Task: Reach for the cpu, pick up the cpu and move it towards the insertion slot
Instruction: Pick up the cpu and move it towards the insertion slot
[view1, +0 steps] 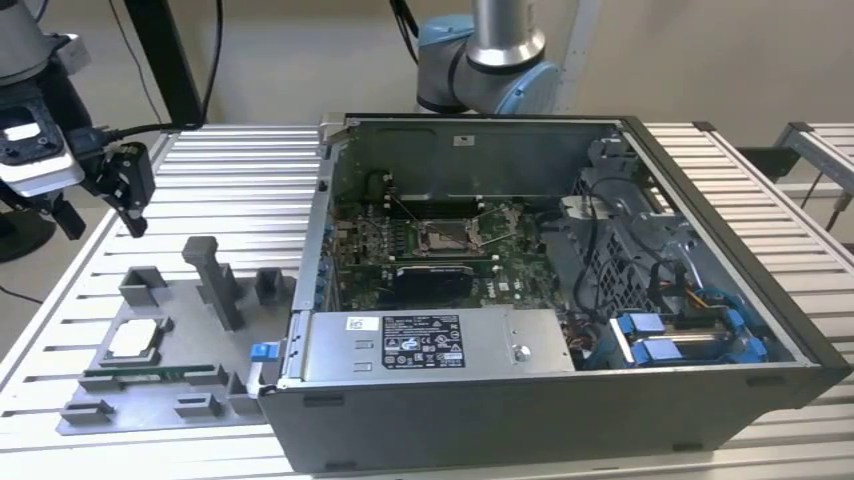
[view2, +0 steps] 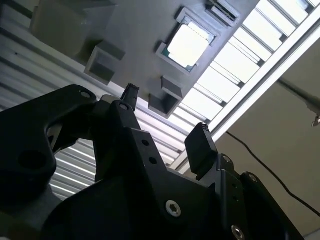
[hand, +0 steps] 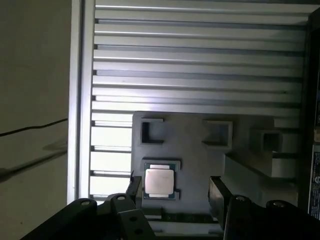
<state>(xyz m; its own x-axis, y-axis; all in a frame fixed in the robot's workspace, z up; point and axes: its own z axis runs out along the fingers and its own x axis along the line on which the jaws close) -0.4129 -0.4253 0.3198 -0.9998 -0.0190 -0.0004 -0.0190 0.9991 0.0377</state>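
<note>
The cpu (view1: 135, 340), a flat silvery square, lies in a recess of the grey tray (view1: 200, 405) at the exterior view's left, beside the open computer case. It also shows in both wrist views as the cpu (view2: 187, 45) (hand: 159, 181) seated in its recess. My gripper (view1: 114, 195) hangs well above the tray and a little behind it, apart from the chip. It stands open with nothing between its fingers (view2: 200, 145) (hand: 218, 194). The insertion slot (view1: 441, 237), a silver-framed socket, sits on the green board inside the case.
The case walls (view1: 534, 400) rise around the board. A tall grey post (view1: 214, 282) and small blocks (view1: 142, 285) stand on the tray near the chip. A green memory stick (view1: 154, 375) lies in front of it. The slatted metal table (view1: 240, 190) runs behind.
</note>
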